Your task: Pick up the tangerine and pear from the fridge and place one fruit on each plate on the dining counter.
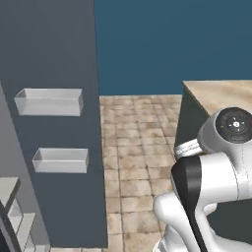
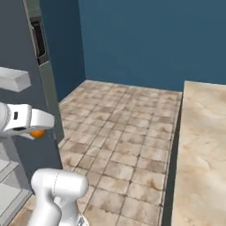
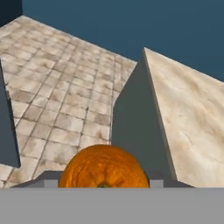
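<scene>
Tangerine (image 3: 103,167): sitting low and centred in the hand view, right in front of the camera; in the right base view a sliver of orange is peeking out under the white hand at the left edge.
Tool (image 3: 103,181): pinching the tangerine between its tips; the tips themselves are mostly hiding behind the fruit, so the hold is being judged from how the fruit is riding with the hand.
Fridge (image 1: 54,123): standing open at the left of the left base view, its dark door carrying two pale bins; the hand is hovering just beside it in the right base view.
Surface (image 3: 188,118): the beige marbled dining top is lying ahead and to the right of the held fruit in the hand view, its grey-green corner pointing toward the camera, tiled floor (image 3: 65,87) spreading between.
Key relation: the surface is sitting well apart from the tool, forward and rightward, so the coming carry is looking like a swing away from the fridge across the floor.
Plates: none appearing on the stretch of stone in view.
Pear: not yet being handled, by this reading.
</scene>
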